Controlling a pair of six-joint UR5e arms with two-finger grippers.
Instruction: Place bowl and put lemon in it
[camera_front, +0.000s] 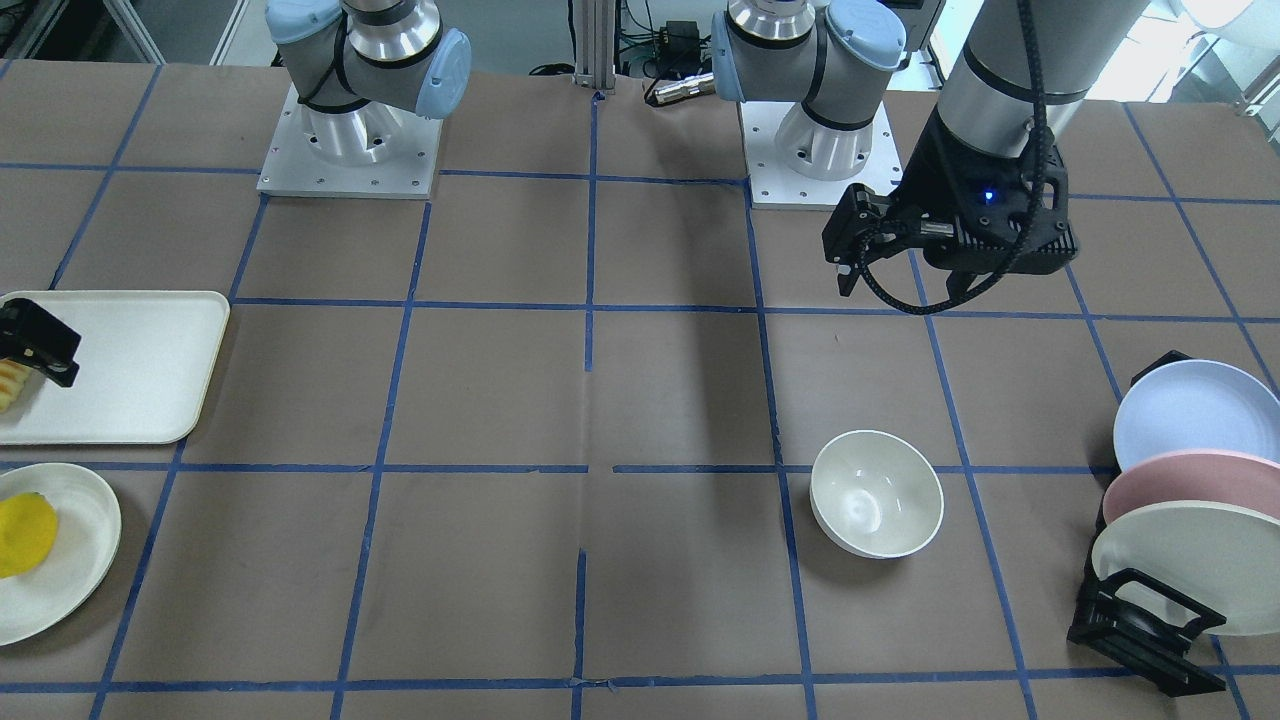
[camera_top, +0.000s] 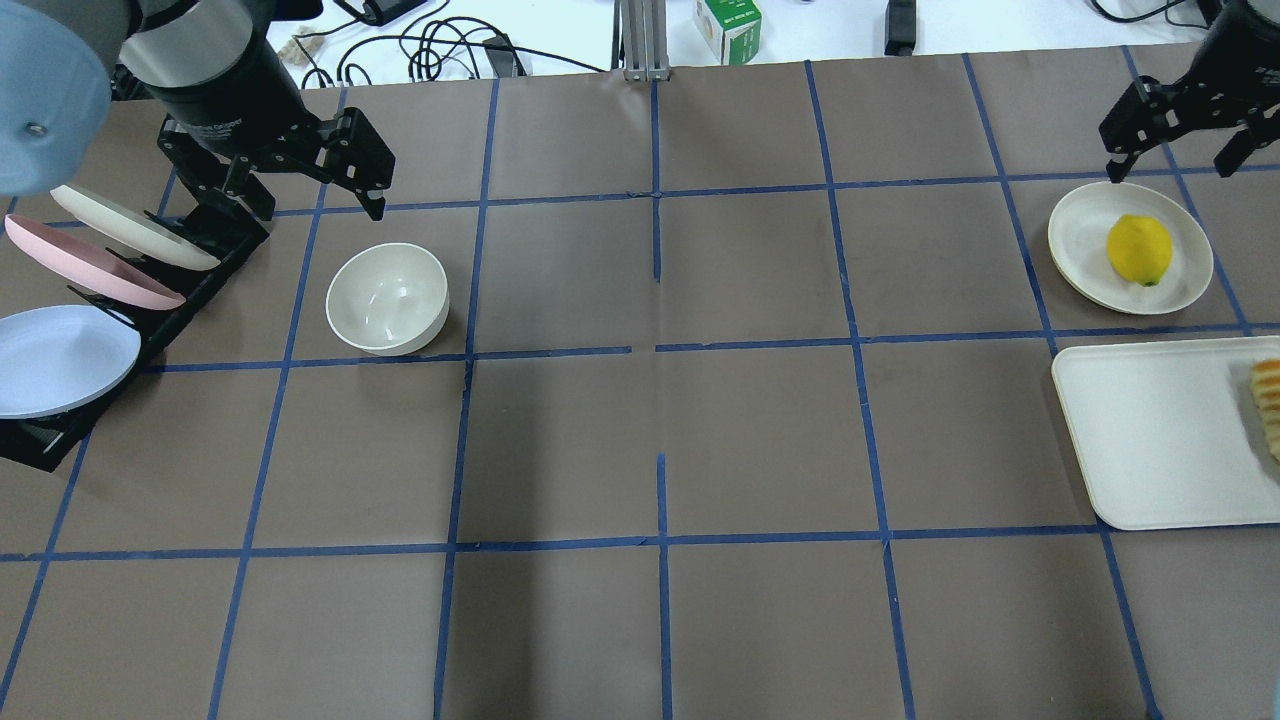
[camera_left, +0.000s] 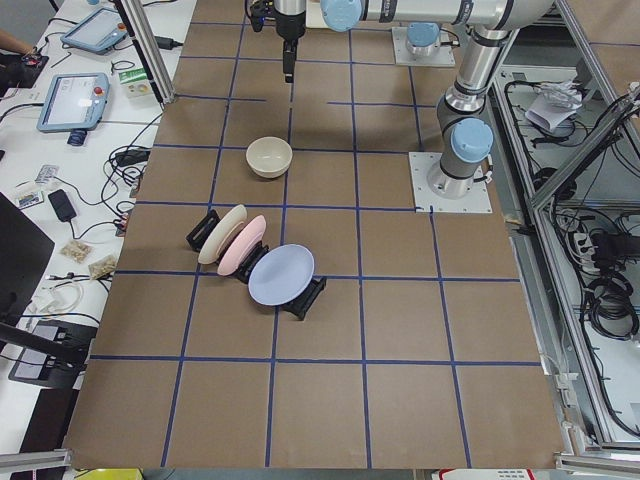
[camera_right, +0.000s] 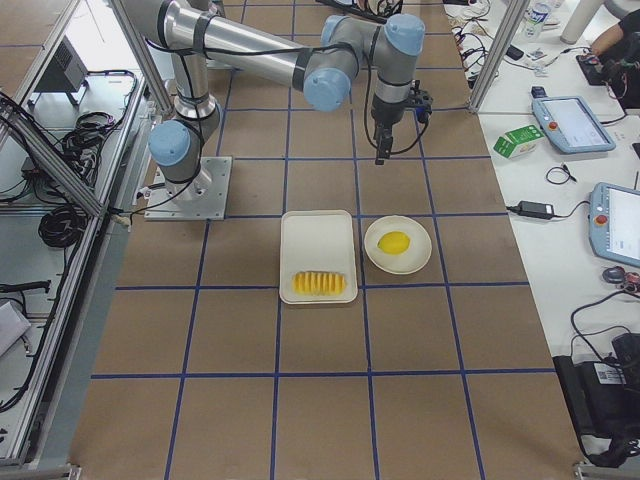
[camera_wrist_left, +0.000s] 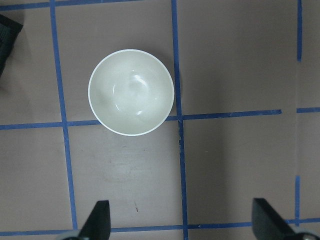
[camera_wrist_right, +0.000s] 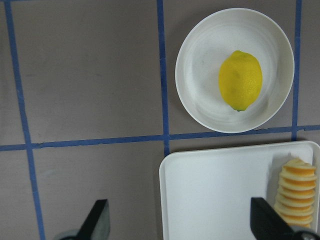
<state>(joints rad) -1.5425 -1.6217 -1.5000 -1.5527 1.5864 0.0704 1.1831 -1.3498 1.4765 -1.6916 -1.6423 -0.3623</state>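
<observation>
The cream-white bowl (camera_top: 387, 298) stands upright and empty on the table's left half; it also shows in the left wrist view (camera_wrist_left: 131, 92) and the front view (camera_front: 877, 493). My left gripper (camera_top: 300, 200) hovers high above the table just on my side of the bowl, open and empty, as the left wrist view (camera_wrist_left: 182, 222) shows. The yellow lemon (camera_top: 1139, 249) lies on a flat cream plate (camera_top: 1085, 235) at the far right. My right gripper (camera_top: 1170, 165) hovers just on my side of the plate, open and empty; its wrist view (camera_wrist_right: 182, 222) shows the lemon (camera_wrist_right: 240, 80) on the plate.
A white tray (camera_top: 1150, 440) with a row of orange-yellow slices (camera_top: 1268, 400) lies beside the plate, nearer the robot. A black rack (camera_top: 45, 440) with three pastel plates stands left of the bowl. Blue tape lines cross the brown table.
</observation>
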